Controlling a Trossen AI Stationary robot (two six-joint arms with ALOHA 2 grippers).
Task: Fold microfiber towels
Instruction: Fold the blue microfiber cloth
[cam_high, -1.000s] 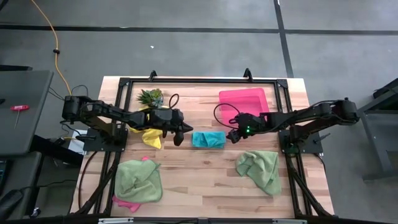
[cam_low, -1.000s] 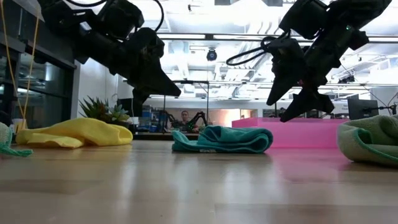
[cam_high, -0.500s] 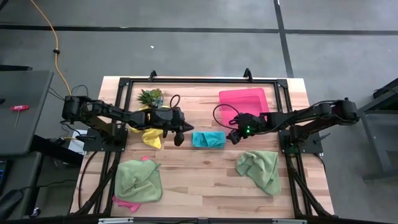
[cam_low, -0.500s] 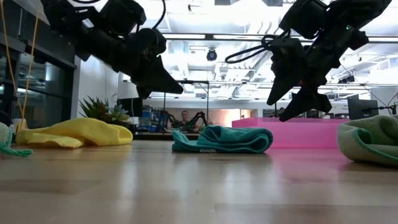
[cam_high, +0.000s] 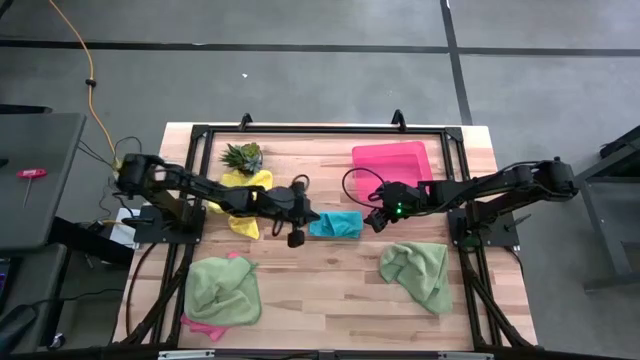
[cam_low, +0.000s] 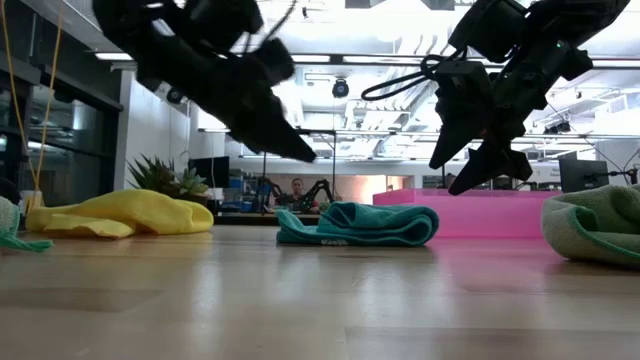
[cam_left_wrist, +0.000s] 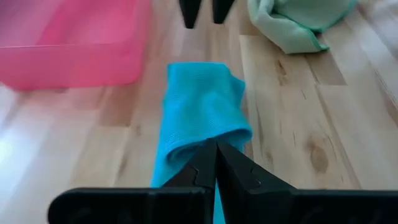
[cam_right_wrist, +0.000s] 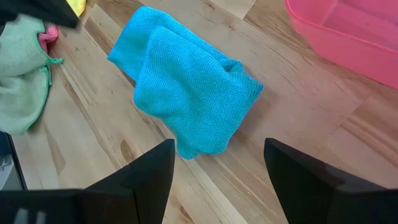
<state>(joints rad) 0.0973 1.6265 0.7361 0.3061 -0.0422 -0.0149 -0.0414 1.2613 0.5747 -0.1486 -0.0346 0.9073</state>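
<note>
Landmark: the folded teal microfiber towel (cam_high: 335, 224), a soft fuzzy bundle lying mid-table on the pale wooden plank table (cam_high: 320, 285).

Left gripper (cam_high: 312, 216): fingers pinched fully together, nothing between them, tip at the teal towel's near edge on the left-arm side. In the left wrist view the closed tips sit at the towel's end fold; contact not certain.

Right gripper (cam_high: 372, 222): jaws spread wide, empty, hanging above the table just off the towel's opposite end. Low view shows it clear of the cloth.

Step in hand, as I judge it: tidying or finishing the fold on the teal towel. To do it well, the left tip should press or nudge the loose edge flat without dragging the whole bundle; the right should come down over its end to pin or pinch a single layer, not the stack.

Other cloths: crumpled yellow microfiber towel (cam_high: 243, 205) beyond the left gripper; rumpled light green microfiber towel (cam_high: 417, 272) near the teal one on the right-arm side. Rigid pink rectangular tray (cam_high: 392, 164) near the teal towel.
</note>
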